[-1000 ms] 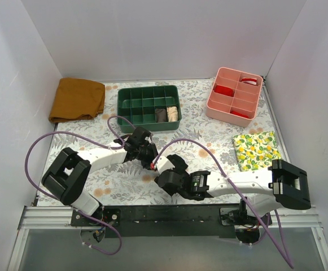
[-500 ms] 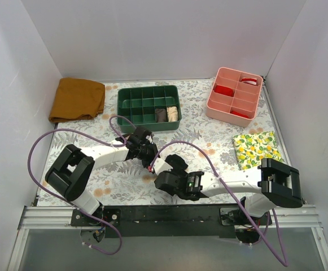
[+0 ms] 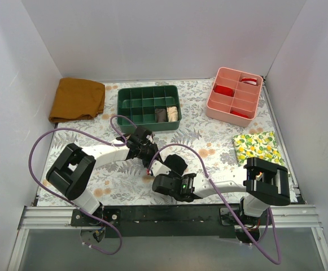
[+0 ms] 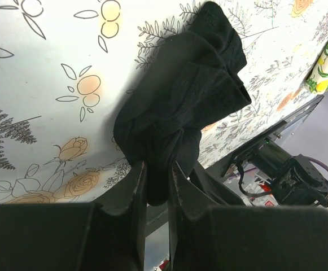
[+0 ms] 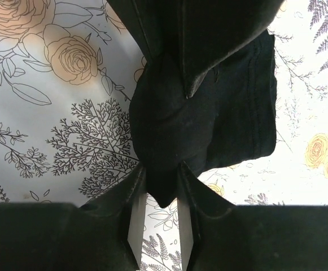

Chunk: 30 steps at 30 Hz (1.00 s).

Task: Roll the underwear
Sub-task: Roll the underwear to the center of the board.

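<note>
The underwear [image 3: 176, 164] is a bunched black fabric lump on the floral table, near the front centre. No grey label shows. My left gripper [image 3: 148, 154] is at its left edge and is shut on a fold of it. In the left wrist view the fabric [image 4: 186, 96] hangs bunched ahead of the gripper [image 4: 157, 183], pinched between the fingers. My right gripper [image 3: 162, 171] is at its near-left edge, close to the left one. In the right wrist view the gripper [image 5: 162, 183] is shut on a corner of the fabric [image 5: 209, 113].
A green divided tray [image 3: 135, 93] with rolled items stands at the back centre. A pink tray [image 3: 222, 103] is at the back right. A mustard-brown cloth [image 3: 77, 99] lies back left. A lemon-print cloth [image 3: 257, 149] lies right and shows in the left wrist view [image 4: 327, 68].
The right arm's elbow has swung in toward the left and its wrist has turned. The black bunch now shows more to the right of both grippers. The left gripper has hardly moved.
</note>
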### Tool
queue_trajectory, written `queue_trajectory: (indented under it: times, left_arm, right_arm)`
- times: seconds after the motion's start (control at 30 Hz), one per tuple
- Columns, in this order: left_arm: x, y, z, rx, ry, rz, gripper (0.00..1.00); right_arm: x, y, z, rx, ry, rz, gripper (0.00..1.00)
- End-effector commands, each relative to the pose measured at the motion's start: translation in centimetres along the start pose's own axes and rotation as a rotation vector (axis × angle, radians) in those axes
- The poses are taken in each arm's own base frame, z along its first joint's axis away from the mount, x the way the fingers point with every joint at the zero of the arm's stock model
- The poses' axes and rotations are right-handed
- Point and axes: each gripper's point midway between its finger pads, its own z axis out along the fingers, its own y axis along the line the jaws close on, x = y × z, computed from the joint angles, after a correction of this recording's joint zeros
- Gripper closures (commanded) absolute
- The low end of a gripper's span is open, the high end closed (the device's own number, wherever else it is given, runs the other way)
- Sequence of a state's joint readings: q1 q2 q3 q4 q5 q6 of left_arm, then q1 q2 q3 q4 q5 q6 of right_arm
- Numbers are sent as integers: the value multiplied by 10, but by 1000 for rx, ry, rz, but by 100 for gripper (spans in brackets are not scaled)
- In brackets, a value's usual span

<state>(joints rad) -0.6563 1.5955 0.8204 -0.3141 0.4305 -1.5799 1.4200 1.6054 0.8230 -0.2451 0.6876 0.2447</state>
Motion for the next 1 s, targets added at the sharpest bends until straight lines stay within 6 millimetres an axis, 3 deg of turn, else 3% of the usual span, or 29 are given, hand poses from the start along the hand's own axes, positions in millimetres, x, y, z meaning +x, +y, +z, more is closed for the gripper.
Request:
queue_trajectory:
  times: [0.0, 0.27, 0.3, 0.47, 0.57, 0.63, 0.77, 0.97]
  left_arm:
    - [9, 29, 7, -110, 32, 1, 100]
    - [5, 23, 3, -82, 8, 37, 98]
    - [4, 22, 2, -81, -2, 37, 78]
    - [-3, 24, -6, -89, -70, 43, 59]
    - [-3, 25, -6, -83, -76, 35, 53]
    - [-3, 24, -7, -72, -86, 38, 34]
    - [-10, 20, -13, -58, -128, 40, 4]
    - [-25, 20, -32, -57, -205, 17, 2]
  right_arm:
    - [5, 10, 8, -28, 16, 65, 73]
    - [4, 26, 6, -158, 12, 67, 82]
    - [1, 28, 5, -175, 5, 76, 83]
    - [-5, 41, -2, -300, -3, 86, 85]
    - [-12, 43, -6, -368, -14, 112, 86]
    - [-16, 48, -9, -420, -18, 126, 88]
    - [-21, 44, -12, -479, -27, 184, 90]
    - [-26, 34, -15, -564, -27, 293, 93]
